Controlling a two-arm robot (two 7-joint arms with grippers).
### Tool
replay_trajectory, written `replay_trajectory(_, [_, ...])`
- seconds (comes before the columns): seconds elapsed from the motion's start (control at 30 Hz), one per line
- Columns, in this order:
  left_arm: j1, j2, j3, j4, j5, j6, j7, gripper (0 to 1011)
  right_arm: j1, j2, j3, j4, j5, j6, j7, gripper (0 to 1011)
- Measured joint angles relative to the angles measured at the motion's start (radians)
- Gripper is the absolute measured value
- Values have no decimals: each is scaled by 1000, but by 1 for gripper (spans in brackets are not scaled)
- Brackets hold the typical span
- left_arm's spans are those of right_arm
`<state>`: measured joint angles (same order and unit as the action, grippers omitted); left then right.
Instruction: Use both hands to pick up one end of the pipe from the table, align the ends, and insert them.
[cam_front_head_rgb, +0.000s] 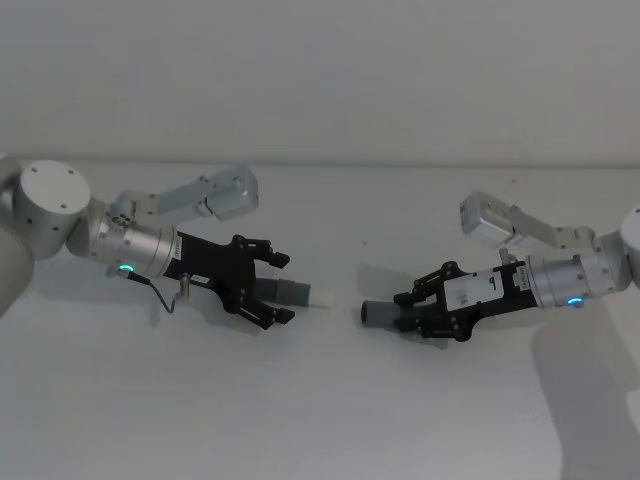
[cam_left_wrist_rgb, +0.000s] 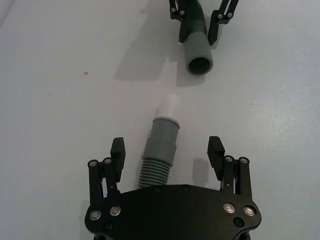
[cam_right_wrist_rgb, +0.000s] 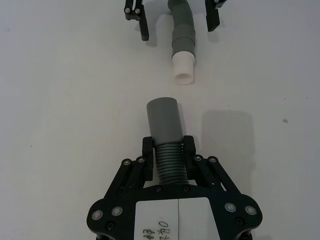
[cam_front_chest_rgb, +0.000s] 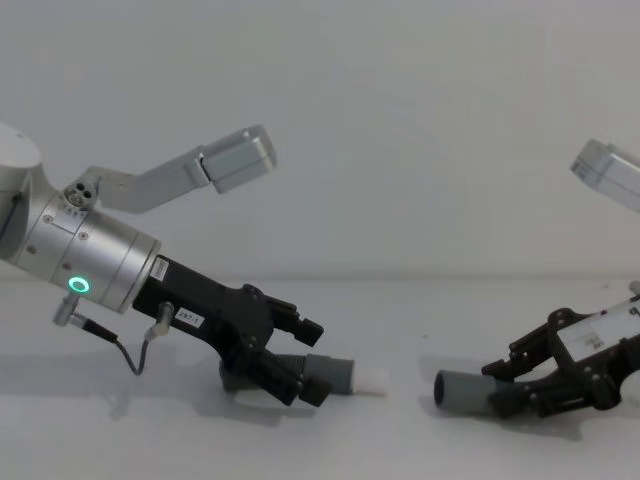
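Note:
Two pieces of grey ribbed pipe face each other end to end across a gap on the pale table. The left piece has a grey cuff with a white tip. My left gripper is open, one finger on each side of this piece without touching it. My right gripper is shut on the ribbed part of the other piece. That piece's hollow round cuff sticks out toward the white tip. In the chest view both ends sit low near the table.
Bare table surface surrounds both arms, with a plain wall behind. A thin cable loops below my left wrist. Both silver forearms reach in from the sides.

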<state>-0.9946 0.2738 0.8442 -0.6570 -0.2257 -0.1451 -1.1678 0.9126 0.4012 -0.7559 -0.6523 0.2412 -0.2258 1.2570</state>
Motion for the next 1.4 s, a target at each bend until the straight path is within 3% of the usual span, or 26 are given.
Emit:
replay_trajectory(0.53, [0,0,3,-4,13,5,2,1001,0,0,0,0,0,0,0,337])
replay_trajectory(1.4, [3,4,6,-11,-11,95,-7,1001,0,0,0,0,0,0,0,337])
